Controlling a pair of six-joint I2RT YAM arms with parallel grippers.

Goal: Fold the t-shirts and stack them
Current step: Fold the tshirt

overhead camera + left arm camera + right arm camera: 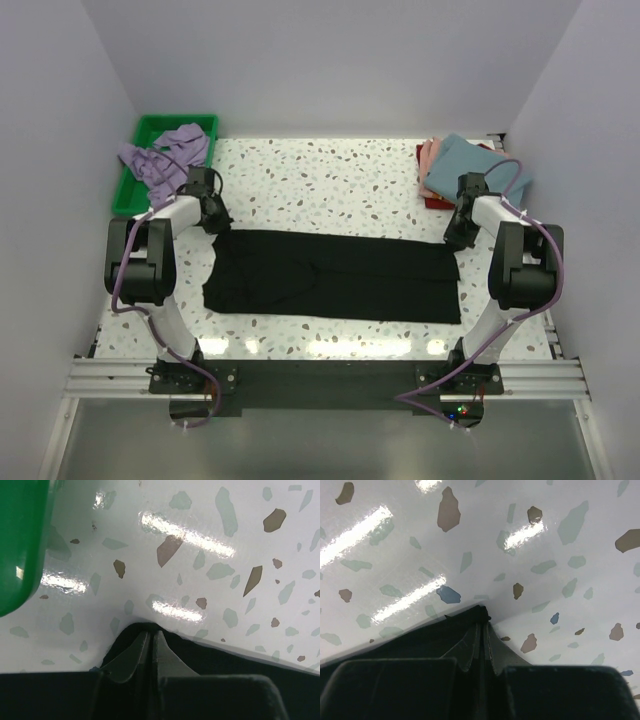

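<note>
Nearest my bases lies the large black cloth t-shirt, spread as a long flat band across the white speckled table, with its sides apparently turned in already. I hold it at its far edge with both arms. My left gripper is at the far left corner and its fingers are pressed together on the black hem. My right gripper is at the far right corner, its jaws likewise nipped shut on a peak of the cloth, as the right wrist view shows. I take this to be the middle of a fold, with the far edge about to be let go.

Farther back on the left, the lavender purple cloth tee lies crumpled, half in the green plastic tray and half spilling over its rim, so it is not yet folded. In the far right corner there is a pile, with the dusty teal-blue tee on top, the pink tee showing at its left edge and the dark red tee beneath. These three look folded and stacked.

By my reckoning three are done and one is in hand. That leaves the black tee to finish and stack, and then the lavender one.
</note>
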